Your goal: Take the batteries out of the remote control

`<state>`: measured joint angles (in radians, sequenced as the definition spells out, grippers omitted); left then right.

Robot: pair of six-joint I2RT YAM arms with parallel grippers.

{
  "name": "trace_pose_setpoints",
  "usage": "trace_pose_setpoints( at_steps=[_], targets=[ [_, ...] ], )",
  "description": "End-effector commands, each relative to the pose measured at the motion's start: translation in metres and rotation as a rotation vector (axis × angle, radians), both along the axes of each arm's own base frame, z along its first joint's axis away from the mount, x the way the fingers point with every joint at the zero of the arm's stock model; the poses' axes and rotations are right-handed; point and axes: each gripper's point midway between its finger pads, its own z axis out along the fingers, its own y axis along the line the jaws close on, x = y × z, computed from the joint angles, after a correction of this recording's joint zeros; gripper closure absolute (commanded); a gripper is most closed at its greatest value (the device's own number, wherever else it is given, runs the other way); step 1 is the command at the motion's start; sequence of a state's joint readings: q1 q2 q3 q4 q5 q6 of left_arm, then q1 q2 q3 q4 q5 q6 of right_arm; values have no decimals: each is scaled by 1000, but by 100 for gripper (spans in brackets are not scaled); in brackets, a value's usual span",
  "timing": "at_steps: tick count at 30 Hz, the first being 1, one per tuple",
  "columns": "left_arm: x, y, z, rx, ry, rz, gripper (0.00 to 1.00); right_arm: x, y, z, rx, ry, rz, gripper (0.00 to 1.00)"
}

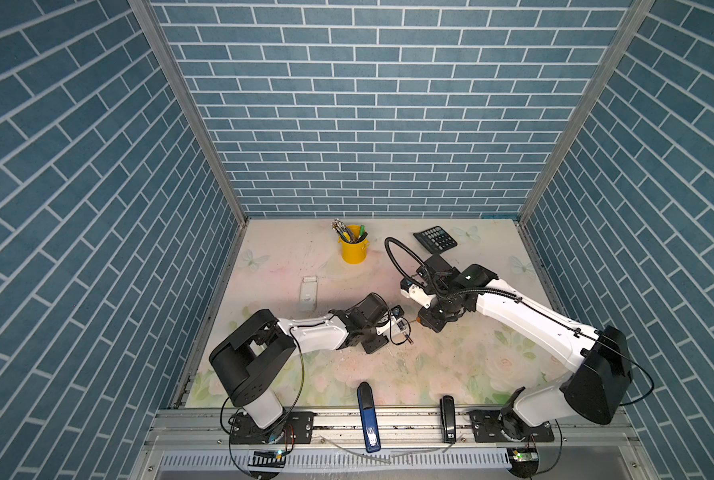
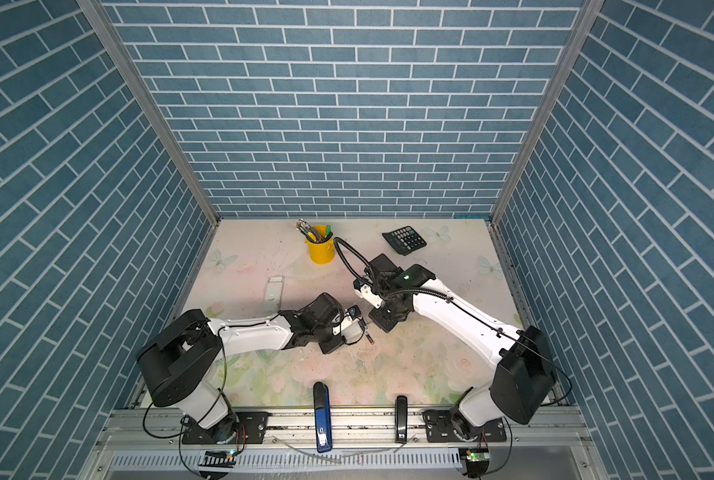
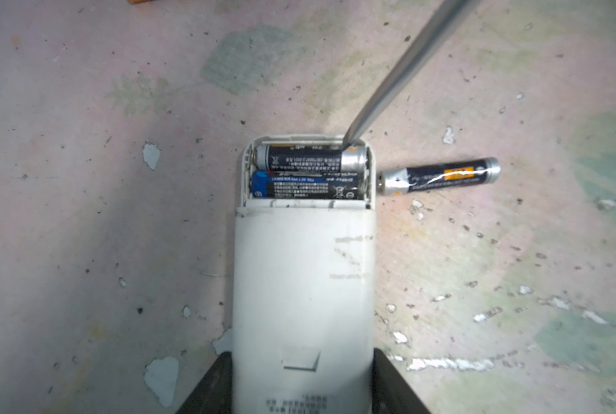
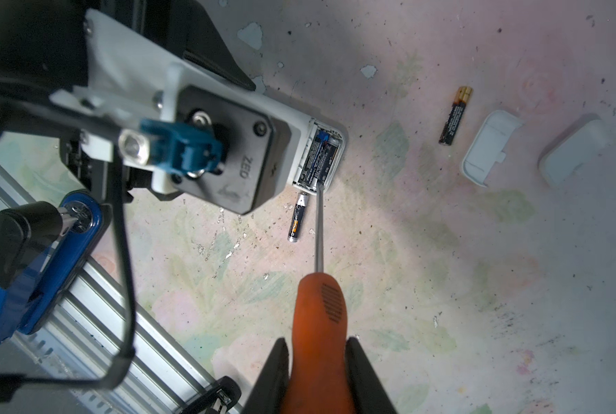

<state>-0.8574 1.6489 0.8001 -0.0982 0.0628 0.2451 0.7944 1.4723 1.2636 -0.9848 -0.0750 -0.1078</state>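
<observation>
A yellow pen cup (image 1: 353,251) stands upright near the far edge of the floral-printed surface (image 1: 450,365) and holds a bundle of pens (image 1: 349,232). Well to its right in both top views, a black calculator (image 1: 435,240) lies flat, turned at an angle. At the near edge a blue stapler (image 1: 368,417) lies across the aluminium rail (image 1: 409,430), with a smaller black stapler (image 1: 448,419) to its right. The surface is pale pink with green leaves and butterflies; the wrist views show it scuffed and chipped (image 3: 84,179). Blue brick-patterned walls (image 1: 367,104) enclose three sides.
</observation>
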Motion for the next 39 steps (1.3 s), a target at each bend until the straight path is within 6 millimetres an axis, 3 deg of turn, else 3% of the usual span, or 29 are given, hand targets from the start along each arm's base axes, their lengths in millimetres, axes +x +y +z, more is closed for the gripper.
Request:
trace_pose_setpoints(
  at_steps=[1, 12, 39],
  targets=[
    [-3, 2, -6, 39, 9, -13, 65, -2, -3, 8, -20, -27, 57, 100],
    [-3, 2, -7, 37, 10, -14, 66, -7, -7, 5, -49, -19, 75, 100],
    [-4, 3, -8, 37, 14, -16, 67, -5, 6, -8, -37, 7, 90, 100]
  ],
)
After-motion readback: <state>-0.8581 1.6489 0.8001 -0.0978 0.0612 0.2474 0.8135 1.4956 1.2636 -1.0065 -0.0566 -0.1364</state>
